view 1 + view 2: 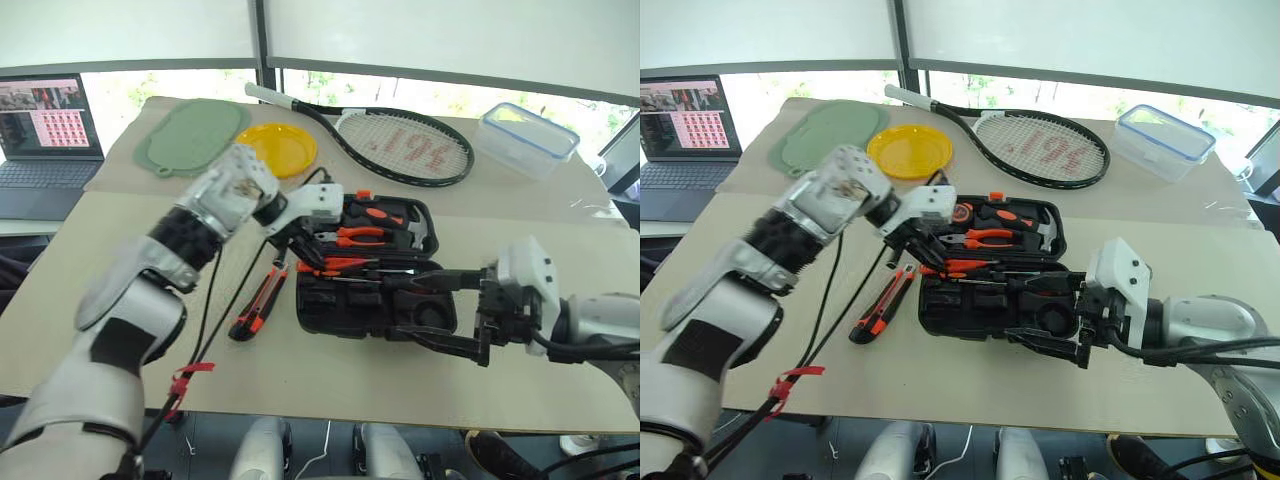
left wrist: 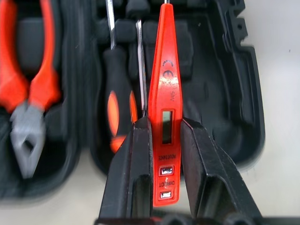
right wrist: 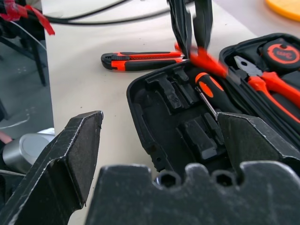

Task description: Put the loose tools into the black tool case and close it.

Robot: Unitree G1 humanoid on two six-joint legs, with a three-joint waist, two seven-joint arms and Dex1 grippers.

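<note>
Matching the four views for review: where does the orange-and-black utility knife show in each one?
Left eye view: utility knife on the table, just left of the black tool case.
Right eye view: same spot, left of the case.
Left wrist view: not in it.
Right wrist view: lying on the table beyond the case's rim.
Shared landmark: the open black tool case.

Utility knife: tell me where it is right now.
In the left eye view the utility knife lies flat on the table, outside the open black tool case, just off that case's left end, below the left pincer.
</note>
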